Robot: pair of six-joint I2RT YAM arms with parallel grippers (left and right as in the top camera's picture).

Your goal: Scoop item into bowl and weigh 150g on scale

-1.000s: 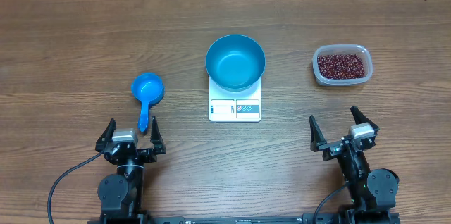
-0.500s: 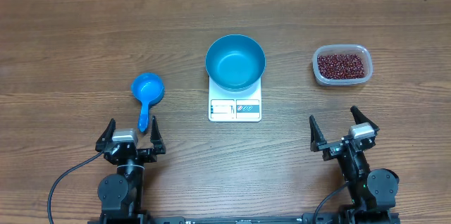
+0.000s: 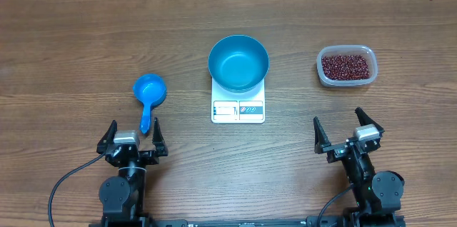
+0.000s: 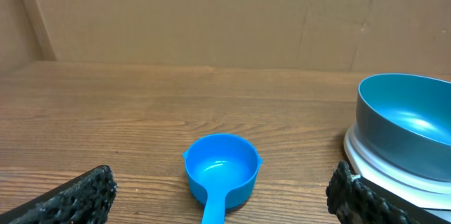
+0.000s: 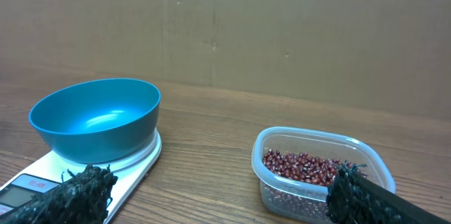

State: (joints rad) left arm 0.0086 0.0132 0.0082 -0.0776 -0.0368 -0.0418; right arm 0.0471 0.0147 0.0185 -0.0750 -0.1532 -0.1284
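I judge the task to be at its very start, with nothing scooped. My left tool [image 3: 133, 130] and my right tool [image 3: 338, 121] both sit at the near edge of the bench [image 3: 71, 41] with their fingers spread wide and nothing between them. The bowl [image 3: 238, 63] is already set on the scale [image 3: 238, 111] in the middle of the bench, so that much is in place. Its inside shows bare, smooth blue from above and from both wrist views, without a single bean in it. The beans [image 3: 346, 66] all lie in the clear tub [image 3: 323, 77], off to the right of the scale and well apart from it, ahead of my right tool. The scoop [image 3: 149, 89] rests on the bench to the left of the scale with its cup empty. Its handle points back toward my left tool and ends near that tool's fingers, though as far as I can see they do not touch. The display on the scale is too small for me to read, so I cannot say whether it is zeroed with the bowl on it. What is left, by my reckoning, is nearly everything: picking up the scoop, carrying it across to the tub, filling it, tipping beans into the bowl, and repeating until the scale shows the target weight.
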